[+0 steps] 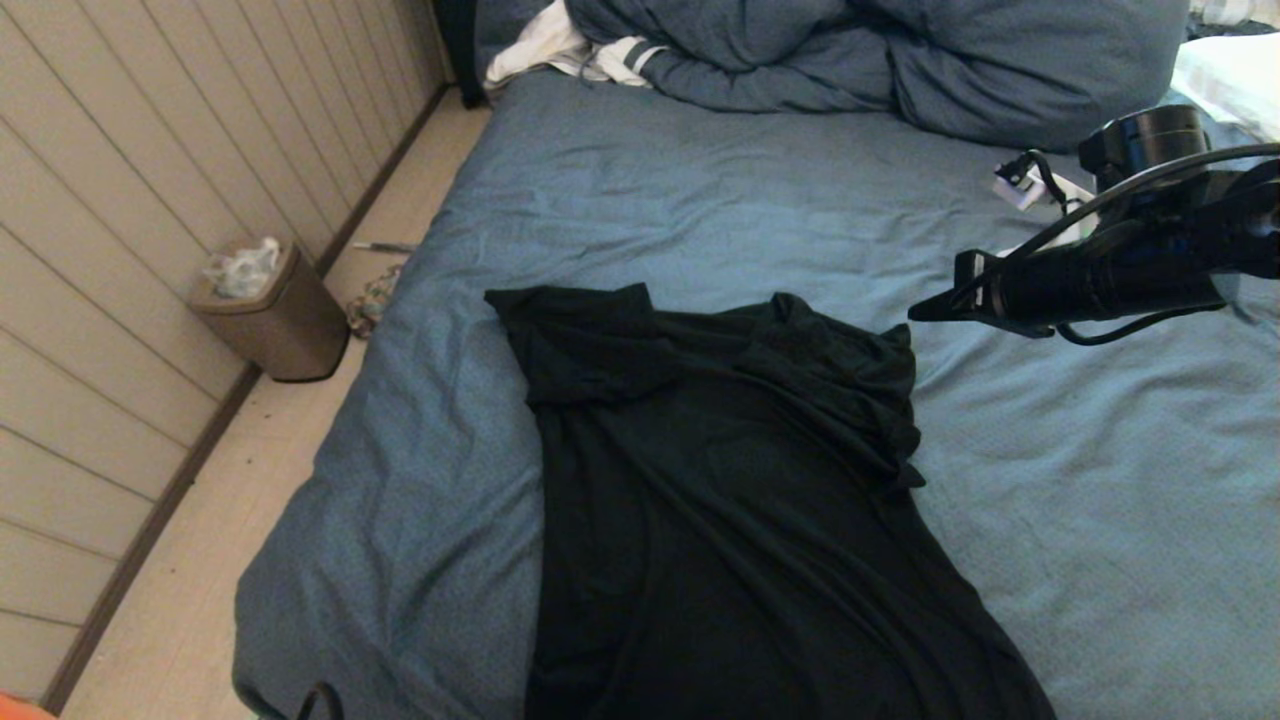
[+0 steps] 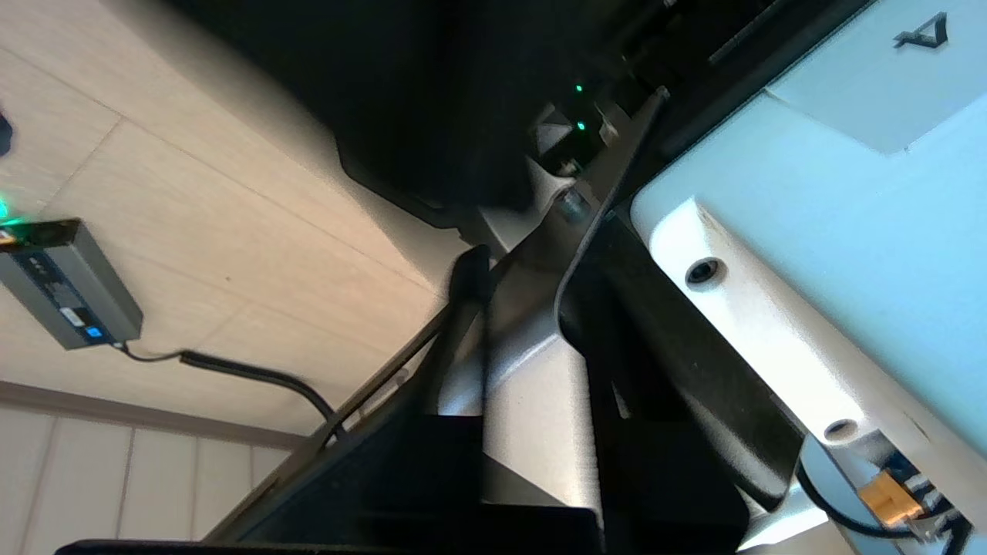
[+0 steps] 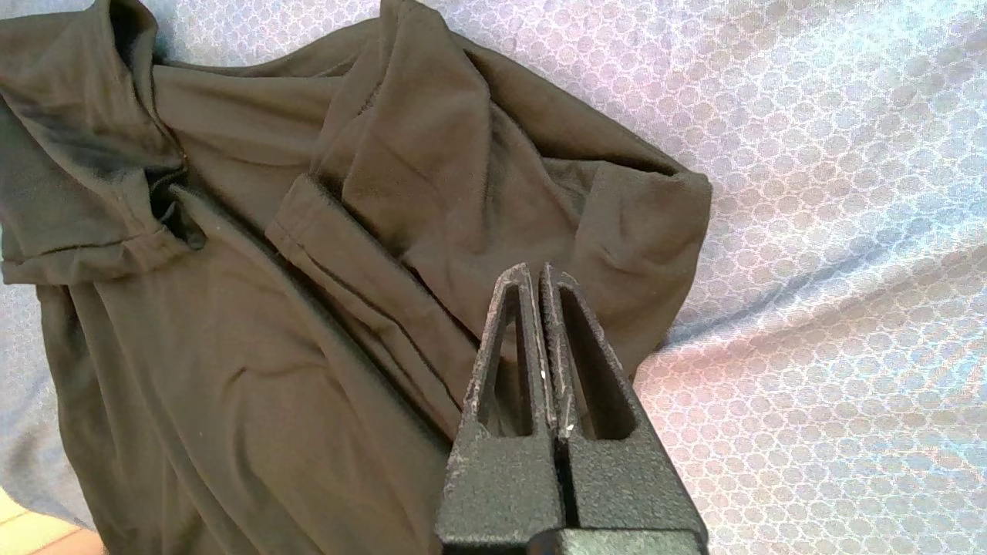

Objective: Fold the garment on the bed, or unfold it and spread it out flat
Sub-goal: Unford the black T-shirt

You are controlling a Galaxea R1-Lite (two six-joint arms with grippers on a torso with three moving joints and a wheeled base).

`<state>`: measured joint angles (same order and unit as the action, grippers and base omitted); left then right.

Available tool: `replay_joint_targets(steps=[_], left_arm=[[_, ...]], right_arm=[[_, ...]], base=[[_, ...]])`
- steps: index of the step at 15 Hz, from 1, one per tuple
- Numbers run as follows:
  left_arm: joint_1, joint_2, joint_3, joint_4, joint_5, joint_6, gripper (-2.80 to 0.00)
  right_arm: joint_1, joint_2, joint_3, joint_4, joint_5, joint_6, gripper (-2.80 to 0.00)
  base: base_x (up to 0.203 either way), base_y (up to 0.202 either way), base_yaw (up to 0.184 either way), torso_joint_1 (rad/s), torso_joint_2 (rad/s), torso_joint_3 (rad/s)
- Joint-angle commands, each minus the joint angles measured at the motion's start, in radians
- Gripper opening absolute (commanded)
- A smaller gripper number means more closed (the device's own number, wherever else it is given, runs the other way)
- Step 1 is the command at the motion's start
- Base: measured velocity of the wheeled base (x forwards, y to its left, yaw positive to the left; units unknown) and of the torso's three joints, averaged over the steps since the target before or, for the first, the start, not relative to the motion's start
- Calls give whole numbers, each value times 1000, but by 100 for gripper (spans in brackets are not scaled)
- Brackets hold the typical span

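The bed [image 1: 700,200] carries the garment [image 1: 720,500], lying just ahead of and below the right gripper [image 3: 537,270], whose fingers are pressed together and empty. One shoulder is bunched; I judge smoothing remains. The left gripper is moving, out of the head view.

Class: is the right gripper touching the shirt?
Apart. In the head view the right gripper, jaws shut, hangs over bare sheet, right of the shirt.
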<state>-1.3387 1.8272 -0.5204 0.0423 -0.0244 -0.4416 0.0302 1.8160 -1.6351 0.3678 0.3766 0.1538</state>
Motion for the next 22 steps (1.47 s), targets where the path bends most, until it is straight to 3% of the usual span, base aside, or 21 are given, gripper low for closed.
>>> replay_joint_targets(steps=[1,5,10,14,19,20,21,22], left_arm=[[-2,-73,-3,-8,15,-12,0],[9,-142,-28,-4,55,-39,0],[143,-74,-123,-12,95,-12,0],[306,-61,-187,-93,98,108,0],[508,-89,-385,-72,99,211,0],[542,-84,-424,-71,99,226,-63],[576,-76,-469,-71,99,240,-280],[605,-68,-522,-70,97,246,-280]], right_arm=[[-1,-1,0,2,2,1,-280],[0,0,1,2,2,0,-280],[2,-1,3,2,2,1,-280],[0,-6,3,2,4,1,-280],[2,-6,3,2,2,1,-280],[2,-4,3,2,2,0,-280],[2,-4,3,2,2,0,-280],[2,-4,3,2,3,0,-280]], base=[[0,0,0,0,0,0],[0,0,0,0,0,0],[0,0,0,0,0,0],[0,0,0,0,0,0],[0,0,0,0,0,0],[0,0,0,0,0,0],[0,0,0,0,0,0],[0,0,0,0,0,0]])
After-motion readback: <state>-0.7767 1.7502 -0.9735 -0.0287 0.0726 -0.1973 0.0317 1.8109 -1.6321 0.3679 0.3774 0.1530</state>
